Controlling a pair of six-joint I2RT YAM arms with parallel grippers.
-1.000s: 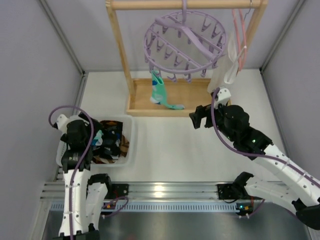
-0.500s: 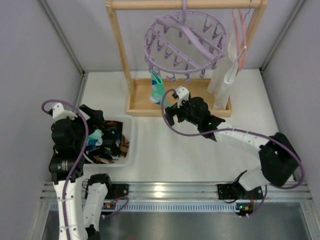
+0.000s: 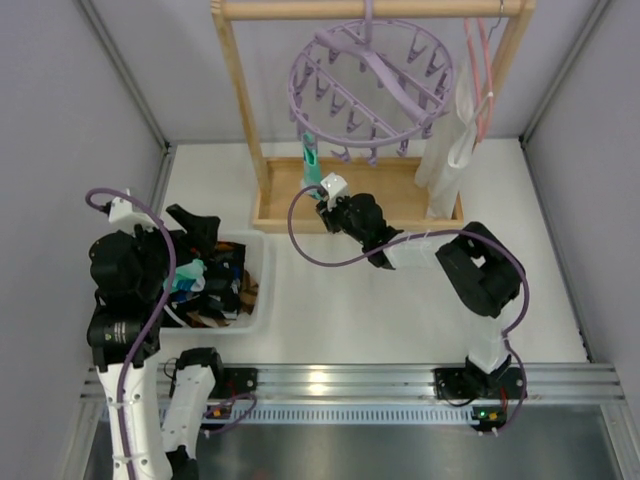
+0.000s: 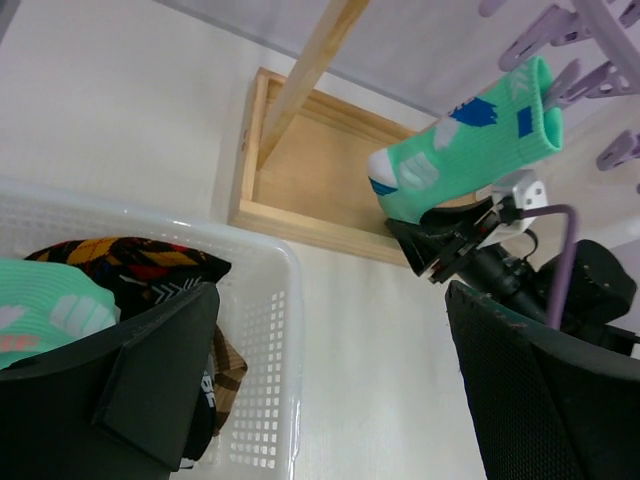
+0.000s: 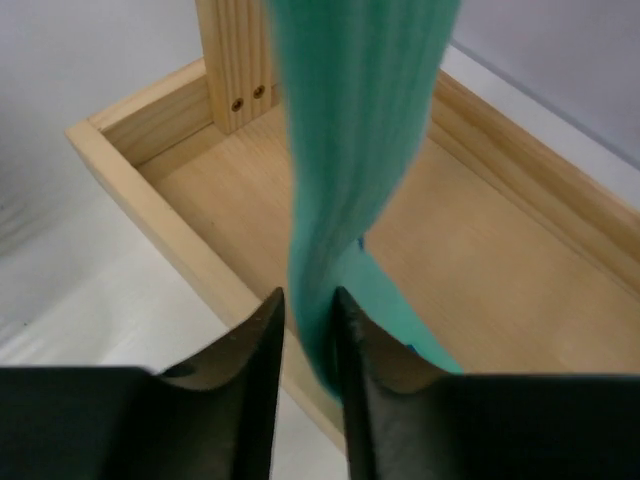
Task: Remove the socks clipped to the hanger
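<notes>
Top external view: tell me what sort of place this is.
Probably a robot test cell staged as a laundry corner: grey partition walls, a wooden rack carrying a lavender peg hanger with one teal sock, and a white basket of socks.

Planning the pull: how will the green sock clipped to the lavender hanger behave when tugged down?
Probably floppy: the sock hangs limp, creased between the right fingers. Likely light: it is small and thin. The hook-hung hanger may swing.

The hanger [image 3: 375, 68] is lavender, the sock [image 4: 470, 150] teal with white and blue patches, the basket [image 4: 285, 265] white, the rack [image 4: 310, 190] pale wood.
</notes>
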